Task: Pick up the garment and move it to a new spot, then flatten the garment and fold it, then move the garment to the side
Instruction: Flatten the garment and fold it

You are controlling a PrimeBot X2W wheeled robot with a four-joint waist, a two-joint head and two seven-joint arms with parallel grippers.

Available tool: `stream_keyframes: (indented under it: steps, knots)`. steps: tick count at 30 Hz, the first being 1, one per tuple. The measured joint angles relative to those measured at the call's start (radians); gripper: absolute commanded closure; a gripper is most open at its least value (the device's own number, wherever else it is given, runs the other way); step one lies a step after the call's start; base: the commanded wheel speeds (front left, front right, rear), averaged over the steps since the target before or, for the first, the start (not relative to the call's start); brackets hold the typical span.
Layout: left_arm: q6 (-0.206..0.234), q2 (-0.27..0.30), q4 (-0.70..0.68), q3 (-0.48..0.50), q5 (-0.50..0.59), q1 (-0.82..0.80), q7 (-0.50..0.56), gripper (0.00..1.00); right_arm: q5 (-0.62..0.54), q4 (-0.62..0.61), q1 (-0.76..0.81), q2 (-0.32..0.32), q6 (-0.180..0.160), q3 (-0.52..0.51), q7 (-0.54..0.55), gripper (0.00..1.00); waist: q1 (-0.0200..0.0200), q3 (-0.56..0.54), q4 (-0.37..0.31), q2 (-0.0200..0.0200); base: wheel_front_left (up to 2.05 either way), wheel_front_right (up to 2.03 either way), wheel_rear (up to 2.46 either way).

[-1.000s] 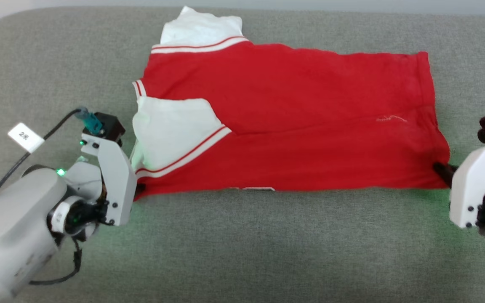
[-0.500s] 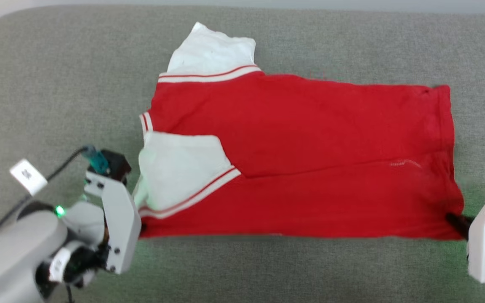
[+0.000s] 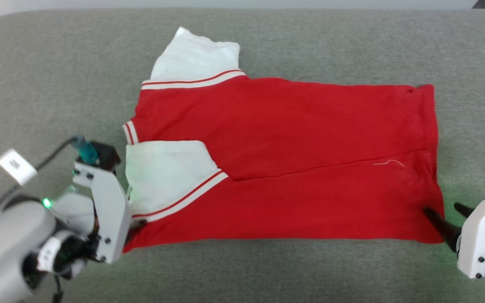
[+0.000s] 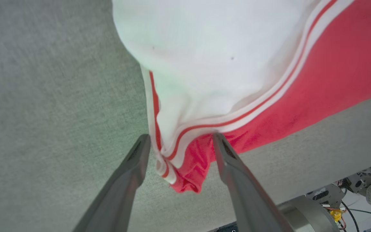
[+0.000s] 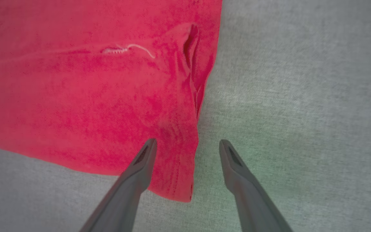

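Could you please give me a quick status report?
Left tool open, astride sleeve-side corner. Right tool open over hem corner. Garment folded once, flat on grey surface. Nothing blocking.

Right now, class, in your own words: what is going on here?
A two-armed robot is working on a red garment with white sleeves on a grey padded surface. Its left hand stands open around the near sleeve-side corner; its right hand stands open astride the near hem corner. Neither grips it.

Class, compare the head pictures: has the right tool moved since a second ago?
Yes. The right tool has opened at the shirt's corner: one finger over the cloth, the other swung outward over the cushion.
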Motion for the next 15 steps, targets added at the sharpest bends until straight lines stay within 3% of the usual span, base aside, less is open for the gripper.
stream_keyframes:
  steps: [5, 8, 15]
  knots:
    - [0.011, 0.041, -0.054, 0.033, 0.013, -0.094, 0.059, 0.0, -0.004, -0.055, -0.022, 0.021, 0.0, -0.013, -0.066, 0.0, 0.0, 0.003, -0.03, 0.0, 0.0, 0.0, 0.0]
    - [-0.008, 0.042, -0.039, 0.057, 0.043, -0.163, 0.068, 0.0, -0.019, -0.09, -0.049, 0.034, 0.0, 0.0, -0.175, 0.0, 0.0, 0.01, -0.055, 0.0, 0.0, 0.0, 0.0]
    - [-0.123, -0.036, 0.169, 0.096, 0.106, -0.308, 0.011, 0.0, -0.113, -0.083, -0.146, 0.083, 0.0, 0.059, -0.578, 0.0, 0.0, 0.039, -0.128, 0.0001, 0.0, 0.0, 0.0]
